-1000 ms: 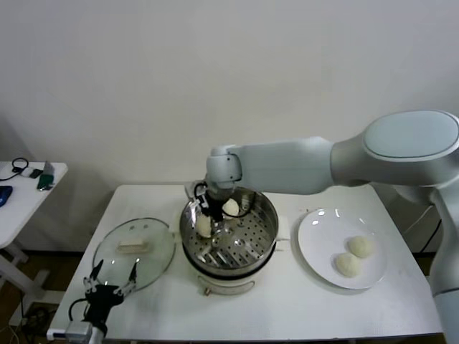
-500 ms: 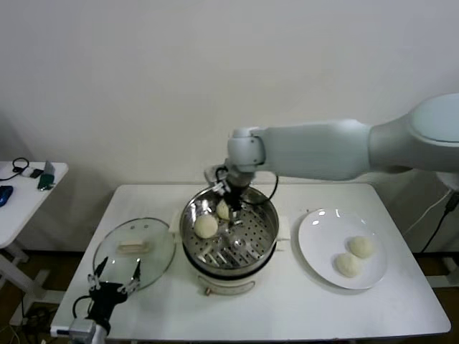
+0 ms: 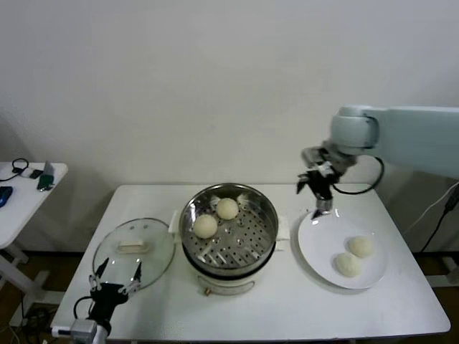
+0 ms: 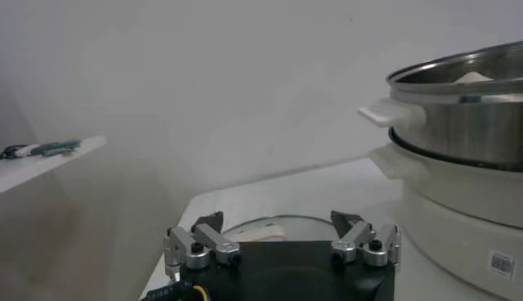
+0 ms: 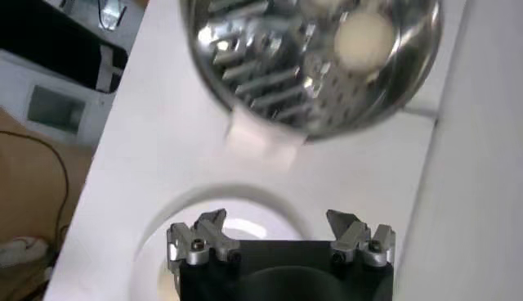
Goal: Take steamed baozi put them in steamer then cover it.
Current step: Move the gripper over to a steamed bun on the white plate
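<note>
Cream-white smooth baozi: two (image 3: 216, 217) in steel steamer (image 3: 267, 218), two (image 3: 354, 255) on plate (image 3: 315, 244); right gripper (image 3: 320, 192) wide open, empty, above plate's far edge; pot label (image 4: 499, 263) unreadable.

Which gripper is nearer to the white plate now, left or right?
Right. The right gripper, open, hovers over the far edge of the white plate. The left gripper, open, is across the table by the cover.
</note>
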You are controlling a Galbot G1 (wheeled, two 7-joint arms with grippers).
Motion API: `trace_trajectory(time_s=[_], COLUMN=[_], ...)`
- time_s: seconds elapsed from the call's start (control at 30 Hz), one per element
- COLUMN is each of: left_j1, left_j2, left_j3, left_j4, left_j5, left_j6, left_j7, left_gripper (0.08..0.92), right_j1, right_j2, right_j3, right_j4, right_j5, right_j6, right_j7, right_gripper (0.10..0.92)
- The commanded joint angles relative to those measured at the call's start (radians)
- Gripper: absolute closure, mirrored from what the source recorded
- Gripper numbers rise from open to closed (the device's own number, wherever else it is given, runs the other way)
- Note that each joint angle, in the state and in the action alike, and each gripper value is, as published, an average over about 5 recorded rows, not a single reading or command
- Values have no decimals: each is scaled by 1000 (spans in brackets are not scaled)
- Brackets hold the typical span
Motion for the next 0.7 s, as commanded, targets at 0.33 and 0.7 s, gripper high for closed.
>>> trace_trajectory(time_s=[0.33,0.7], left_j1=[6,5], left_j2=[-23,-33], left_j3=[-7,-6], left_j4=[0,3], left_j5=[13,23], left_j6=[1,0], left_j7=[0,1], left_gripper=[177,177], right_j1=[-483,-655], right_j2=[-266,-235], right_j3=[273,405], right_j4=[-83,-177], right_j5=[-331,-379], right_j6=[-10,-12], right_j7=[33,44], right_gripper=[203,203])
